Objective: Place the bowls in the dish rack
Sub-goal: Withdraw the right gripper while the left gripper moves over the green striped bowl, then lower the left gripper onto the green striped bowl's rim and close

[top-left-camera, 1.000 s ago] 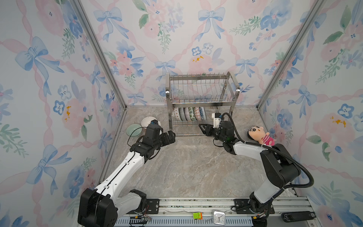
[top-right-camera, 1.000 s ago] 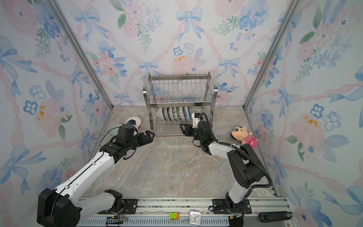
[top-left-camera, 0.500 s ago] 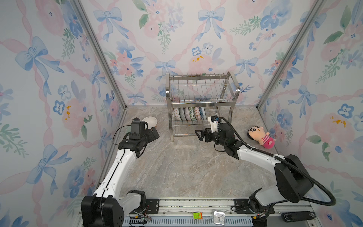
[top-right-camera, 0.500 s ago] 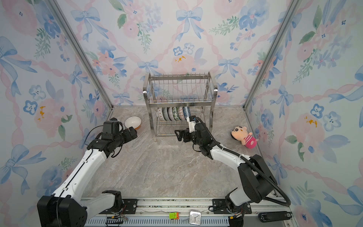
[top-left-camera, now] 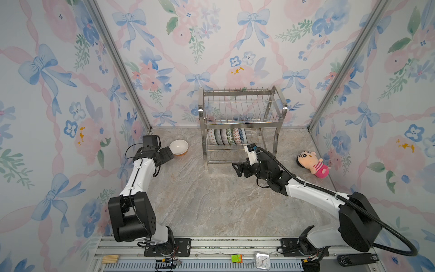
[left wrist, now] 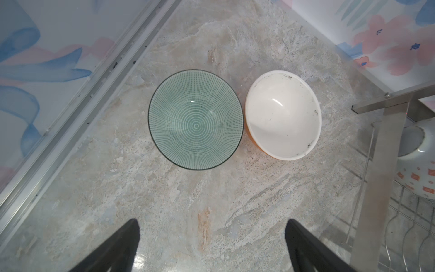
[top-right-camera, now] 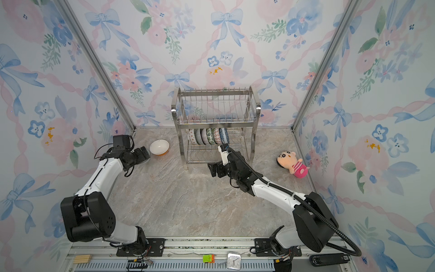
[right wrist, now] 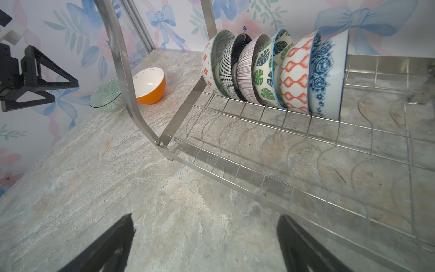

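The left gripper hangs wide and empty, aimed at the green bowl. Its glazed ceramic looks stiff, slippery and breakable, so pinching the thin rim seems best.

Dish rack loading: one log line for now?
dish rack: six bowls standing on lower tier | green bowl, orange bowl: on table, side by side | left claw: open, empty, by both | right claw: open, empty, facing rack
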`<state>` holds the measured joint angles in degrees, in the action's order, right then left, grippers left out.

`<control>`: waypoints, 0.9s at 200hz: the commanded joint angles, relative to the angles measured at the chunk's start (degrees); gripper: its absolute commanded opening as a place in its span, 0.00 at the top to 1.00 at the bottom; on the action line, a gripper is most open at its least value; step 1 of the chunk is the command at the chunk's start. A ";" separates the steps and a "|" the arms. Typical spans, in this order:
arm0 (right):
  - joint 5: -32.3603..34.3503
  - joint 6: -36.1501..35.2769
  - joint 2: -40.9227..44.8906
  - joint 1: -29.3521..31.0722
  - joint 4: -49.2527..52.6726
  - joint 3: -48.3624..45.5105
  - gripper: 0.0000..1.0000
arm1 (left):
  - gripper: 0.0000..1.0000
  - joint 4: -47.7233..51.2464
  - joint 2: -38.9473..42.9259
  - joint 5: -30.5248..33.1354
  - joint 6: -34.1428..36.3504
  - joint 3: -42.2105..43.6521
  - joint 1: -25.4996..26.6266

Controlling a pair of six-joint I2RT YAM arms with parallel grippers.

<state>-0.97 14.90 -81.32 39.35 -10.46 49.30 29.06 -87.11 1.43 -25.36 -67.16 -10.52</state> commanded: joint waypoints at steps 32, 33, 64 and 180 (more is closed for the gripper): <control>1.33 -3.19 0.45 3.55 0.93 -0.44 0.03 | 0.03 1.04 -8.81 2.21 5.33 -7.28 0.54; 1.33 -3.33 0.45 3.67 0.82 -0.48 0.04 | 0.03 1.02 -8.93 2.28 5.37 -7.33 0.57; 2.50 -6.48 1.68 6.97 -1.84 -1.48 0.03 | 0.11 1.34 -11.94 4.79 8.12 -7.73 2.27; 1.68 -4.72 -2.15 9.37 -1.11 2.91 0.04 | 0.35 2.67 -19.16 12.09 12.53 -10.36 6.14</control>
<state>0.49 9.43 -82.65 47.57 -11.55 50.19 30.61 -105.08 11.20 -14.26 -76.40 -4.16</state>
